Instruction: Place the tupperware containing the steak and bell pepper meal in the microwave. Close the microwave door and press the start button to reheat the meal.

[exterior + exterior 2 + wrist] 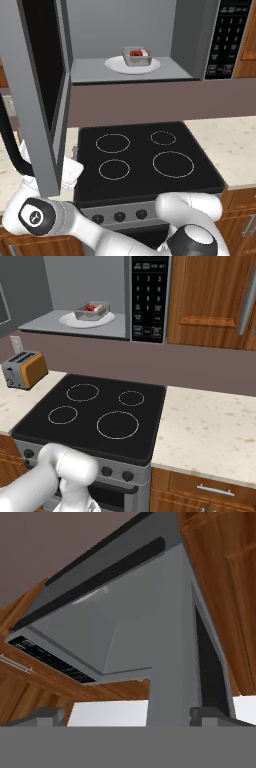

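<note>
Pincer [128, 714] sits low at the bottom edge of the open grey-framed microwave door with dark glass window [42, 85], looking up along it; in the hand view its two dark fingertips [47, 716] stand well apart with the door's grey edge between them, and I cannot tell whether either tip touches it. Door is swung wide out to the left, standing roughly edge-on over the counter left of the black-topped stove [145, 157]. The large grey box-shaped microwave [130, 35] is above and ahead of the pincer, cavity open. Inside it, well above and to the right of the pincer, the small clear shallow rectangular plastic tupperware [137, 56] rests on the white round plate [114, 64], roughly centred in the cavity. In the tupperware: a small red round lump [135, 53] with a pinkish-red slab [144, 52] just beside it. Black keypad panel [228, 37] is on the microwave's right side, far from the pincer. Orange-sided toaster [24, 369] stands on the speckled light counter [210, 426] left of the stove, under the door side.
</note>
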